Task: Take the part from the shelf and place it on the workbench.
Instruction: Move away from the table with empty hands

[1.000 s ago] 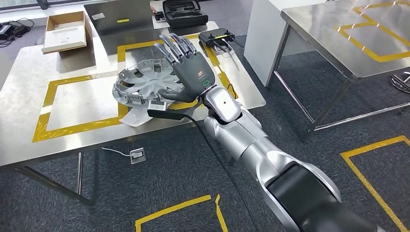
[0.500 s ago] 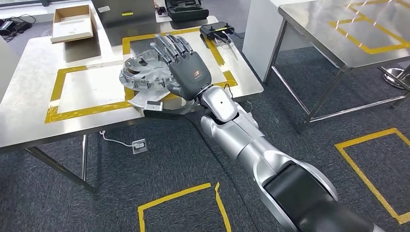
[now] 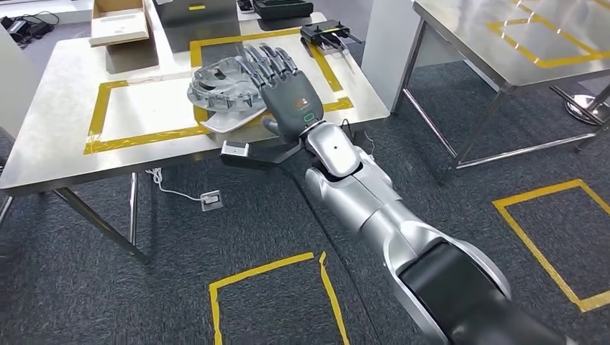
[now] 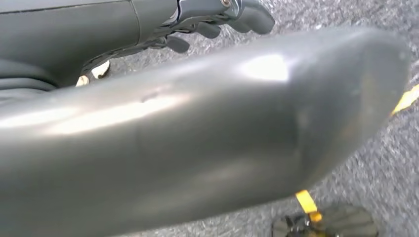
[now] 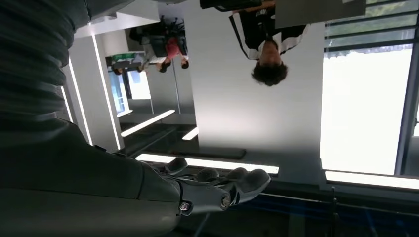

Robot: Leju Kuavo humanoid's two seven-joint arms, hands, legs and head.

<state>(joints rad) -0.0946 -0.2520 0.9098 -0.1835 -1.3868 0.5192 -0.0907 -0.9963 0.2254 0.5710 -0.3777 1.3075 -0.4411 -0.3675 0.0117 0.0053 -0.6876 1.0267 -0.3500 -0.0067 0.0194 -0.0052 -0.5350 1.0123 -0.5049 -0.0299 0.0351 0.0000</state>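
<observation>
The part [image 3: 219, 83], a round silver slotted disc, lies flat on the workbench [image 3: 57, 154] on a white sheet [image 3: 223, 123], across the yellow tape line between two marked squares. My right hand [image 3: 288, 90] hovers at the disc's near right rim, open-palmed with fingers spread over the rim, holding nothing. In the right wrist view the same hand [image 5: 222, 190] shows straight fingers with nothing in them. My left hand [image 4: 222, 15] hangs low above the carpet, its fingers loose and holding nothing.
A cardboard box [image 3: 119, 20], a black case [image 3: 283, 7] and a black controller [image 3: 327, 32] sit along the bench's far side. A second steel table [image 3: 503, 50] stands to the right. Yellow tape marks the carpet [image 3: 266, 287]. A person [image 5: 269, 44] stands nearby.
The whole view has shifted, so the bench sits higher in the picture. Relative to the disc, my right hand has drawn back toward the bench's near edge, fingers still spread.
</observation>
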